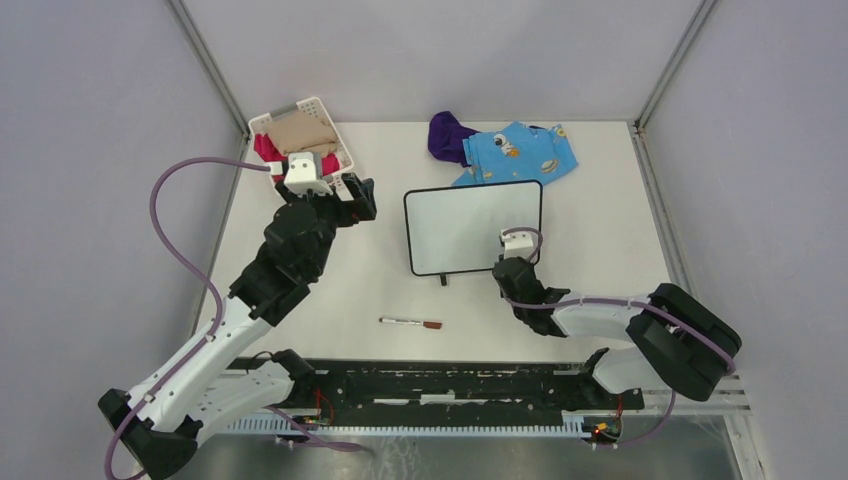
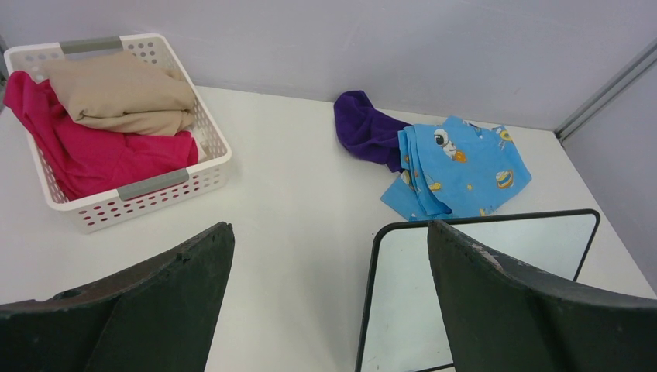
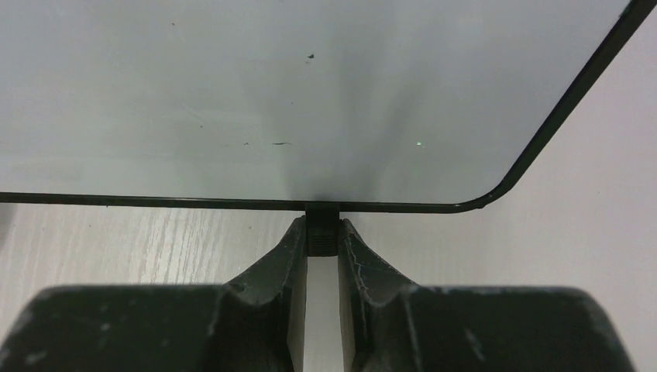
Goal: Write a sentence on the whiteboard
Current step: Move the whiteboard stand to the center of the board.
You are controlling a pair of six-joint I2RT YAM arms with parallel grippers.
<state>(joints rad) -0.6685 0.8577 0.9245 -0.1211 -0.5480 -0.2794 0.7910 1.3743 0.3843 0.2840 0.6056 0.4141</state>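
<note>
The whiteboard (image 1: 470,225) lies flat at the table's middle, white with a thin black frame. Its face is blank; no sentence shows on it. My right gripper (image 1: 512,250) sits at its near right edge. In the right wrist view the gripper (image 3: 322,232) is shut on one small black foot (image 3: 322,225) of the whiteboard (image 3: 294,93). My left gripper (image 1: 362,197) hovers left of the board, open and empty. In the left wrist view its fingers (image 2: 496,302) frame the board's left corner (image 2: 480,256). A marker (image 1: 411,322) with a red cap lies on the table near the arms.
A white slatted basket (image 1: 335,135) with beige and pink cloth stands at the back left. A purple cloth (image 1: 450,135) and a blue printed cloth (image 1: 520,152) lie behind the whiteboard. Grey walls close in the table's sides and back.
</note>
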